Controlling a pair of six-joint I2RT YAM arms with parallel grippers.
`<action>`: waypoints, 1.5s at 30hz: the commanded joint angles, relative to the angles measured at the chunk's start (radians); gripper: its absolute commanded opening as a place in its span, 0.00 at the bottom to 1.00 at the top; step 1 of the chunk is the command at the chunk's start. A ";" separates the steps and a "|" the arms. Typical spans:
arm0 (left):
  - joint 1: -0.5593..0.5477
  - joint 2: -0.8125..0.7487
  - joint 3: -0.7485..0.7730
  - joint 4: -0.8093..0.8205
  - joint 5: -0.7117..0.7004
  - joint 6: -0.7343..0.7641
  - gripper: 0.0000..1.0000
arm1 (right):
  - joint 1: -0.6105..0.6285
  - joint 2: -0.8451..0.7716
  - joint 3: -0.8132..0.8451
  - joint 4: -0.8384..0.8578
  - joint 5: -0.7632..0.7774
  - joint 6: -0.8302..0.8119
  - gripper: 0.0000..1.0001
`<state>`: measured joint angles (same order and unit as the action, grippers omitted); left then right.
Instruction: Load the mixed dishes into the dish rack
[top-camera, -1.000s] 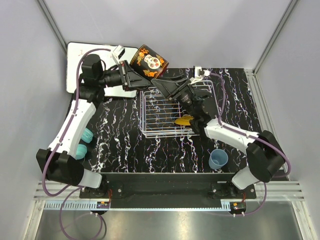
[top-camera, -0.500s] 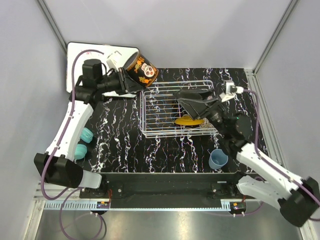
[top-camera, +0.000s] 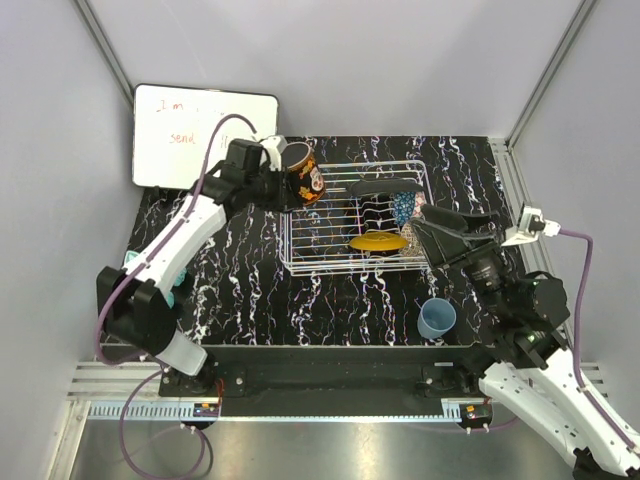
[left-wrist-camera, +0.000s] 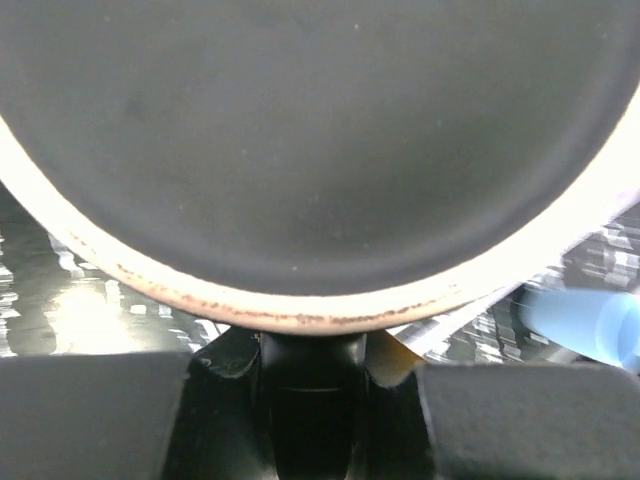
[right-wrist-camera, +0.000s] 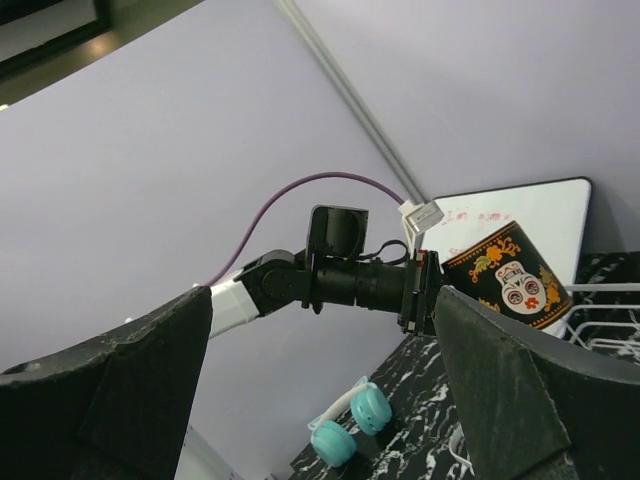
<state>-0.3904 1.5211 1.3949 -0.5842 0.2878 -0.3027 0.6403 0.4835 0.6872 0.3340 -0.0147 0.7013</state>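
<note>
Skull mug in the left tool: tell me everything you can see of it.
The mug is glossy black, ceramic-looking, with a white skull and orange flowers on its wall. The left tool is shut on the handle, holding it tilted over the rear left corner of the rack. The black handle shows between the fingers. Contact with the wires cannot be told. The left wrist view shows a dark round face ringed pale and scuffed.
</note>
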 joint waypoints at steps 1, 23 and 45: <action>-0.056 0.011 0.111 0.164 -0.214 0.100 0.00 | -0.005 -0.046 -0.011 -0.150 0.119 -0.059 1.00; -0.103 0.272 0.203 0.216 -0.242 0.114 0.00 | -0.005 -0.071 -0.075 -0.246 0.229 0.018 1.00; -0.113 0.395 0.135 0.283 -0.262 0.162 0.00 | -0.004 -0.091 -0.040 -0.383 0.297 -0.074 1.00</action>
<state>-0.5007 1.9629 1.5578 -0.4919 0.0563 -0.1764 0.6392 0.3901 0.6113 -0.0353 0.2363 0.6609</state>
